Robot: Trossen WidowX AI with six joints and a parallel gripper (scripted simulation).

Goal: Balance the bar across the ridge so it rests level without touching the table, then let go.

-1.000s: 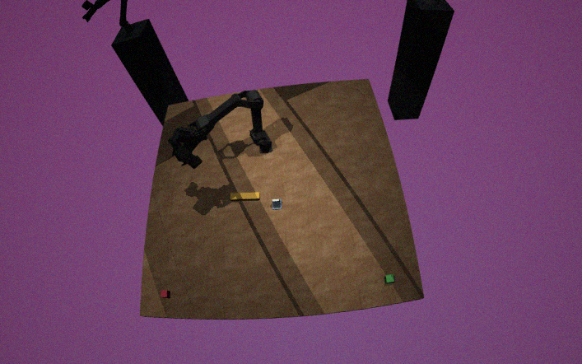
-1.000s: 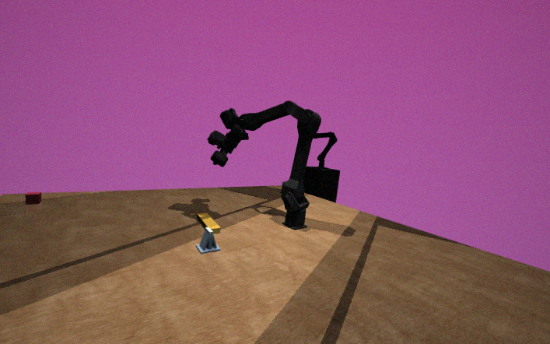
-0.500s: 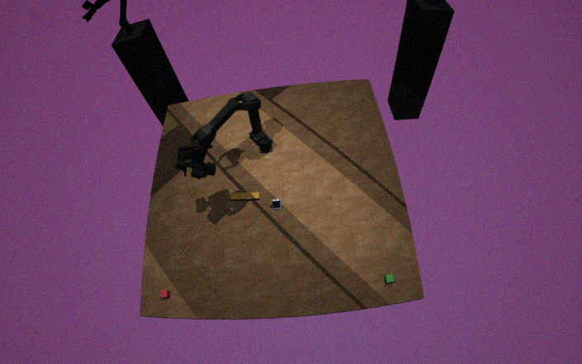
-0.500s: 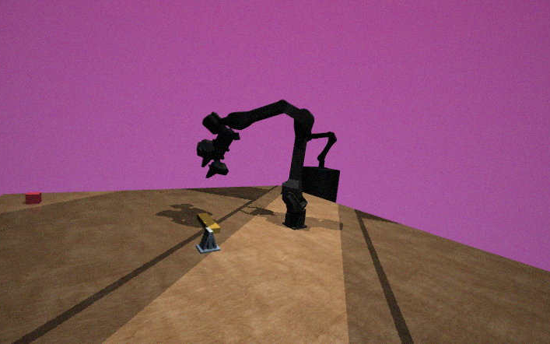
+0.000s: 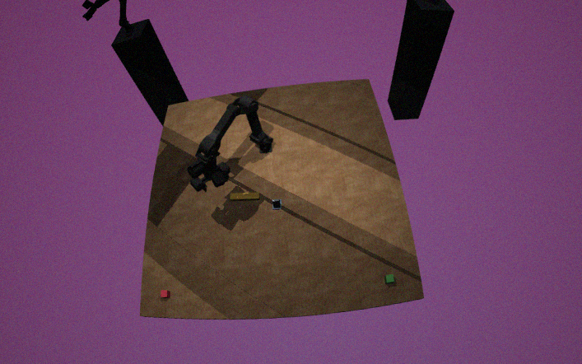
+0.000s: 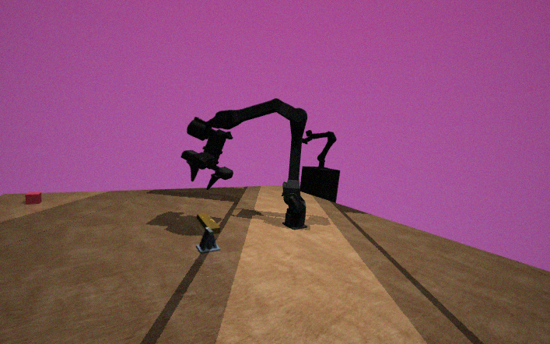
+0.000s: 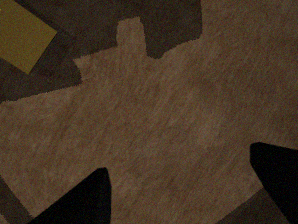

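Note:
The yellow bar (image 5: 244, 197) (image 6: 207, 222) (image 7: 22, 40) lies on the table beside the ridge, apart from it in the overhead view. The ridge (image 5: 276, 204) (image 6: 207, 244) is a small dark wedge on a pale blue-grey base. In the exterior view it stands in front of the bar and its top overlaps the bar's near end. My gripper (image 5: 209, 185) (image 6: 201, 184) (image 7: 181, 165) is open with nothing between the fingers. It hangs well above the table, to the left of the bar in the overhead view. In the wrist view only one end of the bar shows, at the upper left.
A red cube (image 5: 165, 294) (image 6: 33, 198) and a green cube (image 5: 389, 278) stand near far-apart corners of the table. Two tall black pedestals (image 5: 151, 67) (image 5: 421, 63) stand beyond the table edge, the left one carrying another arm (image 6: 328, 142). Dark shadow bands cross the table.

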